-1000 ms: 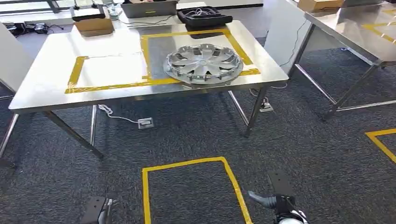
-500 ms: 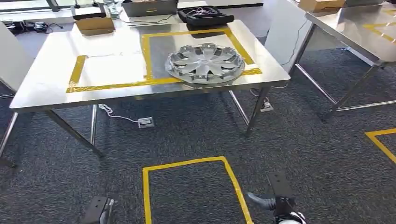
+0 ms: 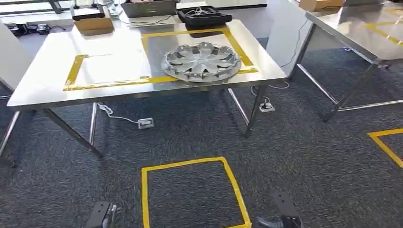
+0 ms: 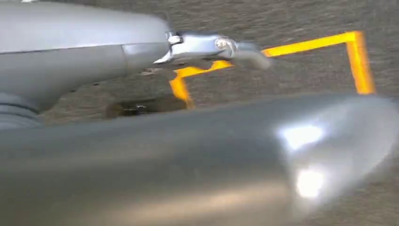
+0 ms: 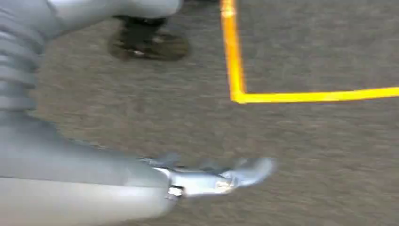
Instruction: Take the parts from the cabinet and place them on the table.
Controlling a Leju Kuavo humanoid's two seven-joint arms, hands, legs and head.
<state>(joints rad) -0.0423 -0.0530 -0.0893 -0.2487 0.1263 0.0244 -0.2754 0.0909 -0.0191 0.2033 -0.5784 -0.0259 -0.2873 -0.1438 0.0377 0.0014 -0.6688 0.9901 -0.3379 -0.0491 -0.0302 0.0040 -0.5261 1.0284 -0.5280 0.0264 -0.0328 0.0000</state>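
Silver hubcap (image 3: 201,62) on table (image 3: 47,80), hands blurred, fingers indistinct

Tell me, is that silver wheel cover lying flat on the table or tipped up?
Flat. The wheel cover lies face up on the table, overlapping the yellow tape.

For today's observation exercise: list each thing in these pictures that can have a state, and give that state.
Silver plastic wheel cover: lying flat on the steel table, overlapping the yellow tape outline.
Brown cardboard box: flaps open.
Black case: open, cables inside.
Left hand: empty, over the carpet.
Right hand: empty, over the carpet.
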